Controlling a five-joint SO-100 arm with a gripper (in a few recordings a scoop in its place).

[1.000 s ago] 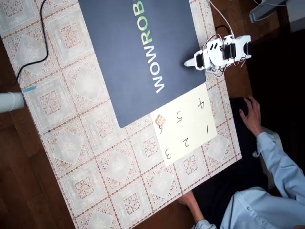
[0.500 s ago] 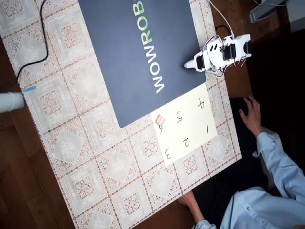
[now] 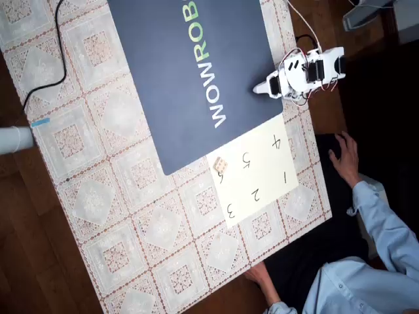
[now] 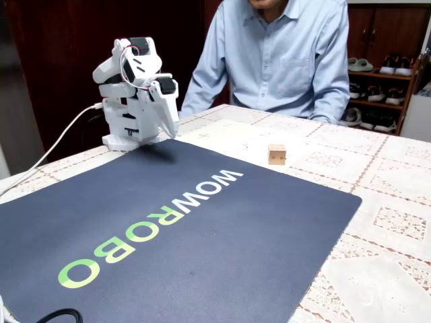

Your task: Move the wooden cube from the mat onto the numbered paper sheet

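I find the wooden cube [image 3: 220, 165] already resting on the numbered paper sheet [image 3: 262, 171], at the sheet's corner nearest the mat [image 3: 196, 72], just beside the mat's edge and clear of it; by that placement I judge the transfer done. In the overhead view the end effector [image 3: 260, 87] sits folded back at the arm's base, over the mat's right edge, with the cube well apart from it, down and to the left across the mat's corner. In the fixed view the end effector [image 4: 168, 111] hangs pointing down at the left, and the cube [image 4: 277, 154] lies to its right, in front of the seated person [image 4: 283, 54]. It carries nothing; its fingers look drawn together, though I cannot tell for certain whether they are fully closed. The cube has no long axis; it sits flat on the desk [image 3: 118, 216], its faces turned slightly off square to the sheet's edges, dotted faces showing
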